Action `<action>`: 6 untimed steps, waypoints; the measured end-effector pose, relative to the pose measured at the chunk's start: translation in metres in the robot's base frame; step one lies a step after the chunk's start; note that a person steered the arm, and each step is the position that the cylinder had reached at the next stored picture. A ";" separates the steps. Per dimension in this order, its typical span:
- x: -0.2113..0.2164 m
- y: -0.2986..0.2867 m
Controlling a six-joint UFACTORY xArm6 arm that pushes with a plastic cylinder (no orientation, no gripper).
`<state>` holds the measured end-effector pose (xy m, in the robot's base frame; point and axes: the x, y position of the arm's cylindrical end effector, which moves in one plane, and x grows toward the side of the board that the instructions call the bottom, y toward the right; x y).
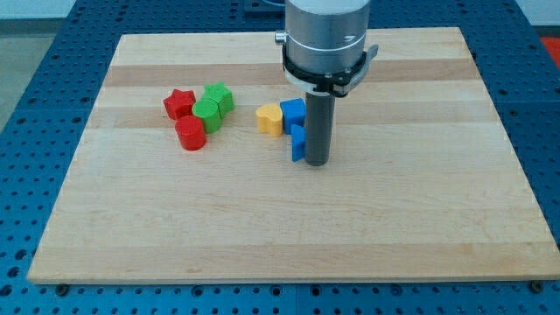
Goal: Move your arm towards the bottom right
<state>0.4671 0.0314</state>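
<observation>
My tip [316,163] rests on the wooden board [394,227] a little right of centre. It touches or nearly touches the right side of a blue block [297,143], partly hidden behind the rod. Another blue block [292,114] sits just above it. A yellow heart-shaped block [269,119] lies to the left of the blue ones. Further left is a cluster: a red star [178,104], a red cylinder [190,134], a green star [219,97] and a green cylinder [206,114].
The arm's grey cylindrical body [325,39] hangs over the board's top centre. A blue perforated table [35,131] surrounds the board on all sides.
</observation>
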 end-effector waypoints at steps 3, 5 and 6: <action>-0.015 0.000; 0.030 0.054; 0.050 0.084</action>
